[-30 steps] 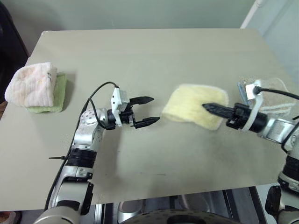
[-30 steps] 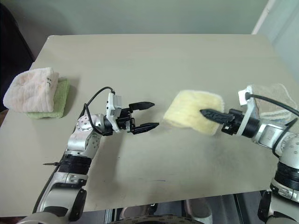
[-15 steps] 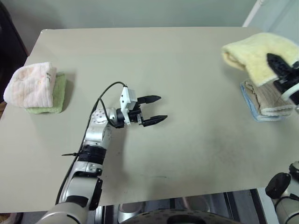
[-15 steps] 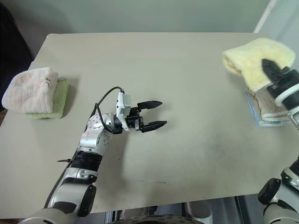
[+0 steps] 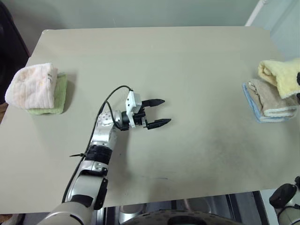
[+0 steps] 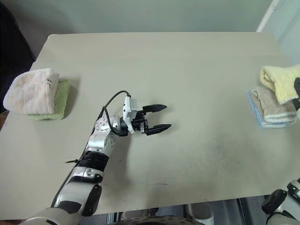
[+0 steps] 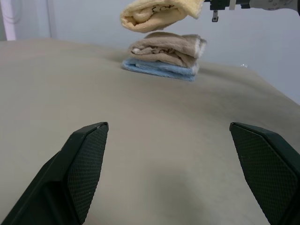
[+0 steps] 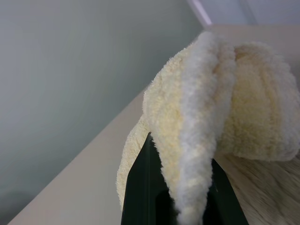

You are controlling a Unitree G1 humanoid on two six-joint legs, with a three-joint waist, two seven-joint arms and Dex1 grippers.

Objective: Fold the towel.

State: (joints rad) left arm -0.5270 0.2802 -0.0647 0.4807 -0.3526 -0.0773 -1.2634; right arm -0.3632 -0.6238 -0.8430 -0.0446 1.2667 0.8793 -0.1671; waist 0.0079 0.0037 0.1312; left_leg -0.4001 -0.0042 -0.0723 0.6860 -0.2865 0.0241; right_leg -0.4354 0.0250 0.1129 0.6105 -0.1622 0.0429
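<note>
The towel [image 5: 277, 75] is a pale yellow terry bundle, folded over, at the table's right edge. My right gripper [image 8: 180, 187] is shut on it, and cloth drapes over both black fingers [image 8: 140, 187]. It hangs right over a stack of a beige towel [image 5: 267, 96] and a blue cloth [image 5: 250, 98]; whether it touches the stack I cannot tell. The left wrist view shows the towel [image 7: 161, 14] just above the beige one. My left gripper [image 5: 165, 111] is open over the bare middle of the table, pointing right, with nothing between its fingers.
A pink-white folded towel [image 5: 30, 84] lies on a green cloth [image 5: 60, 96] at the table's left edge. The beige table [image 5: 187, 56] stretches wide between the two stacks. A pale wall stands behind the far edge.
My right gripper has carried the towel from the middle right of the table out to above the stack at the right edge. The left gripper has stayed open and drifted slightly right.
</note>
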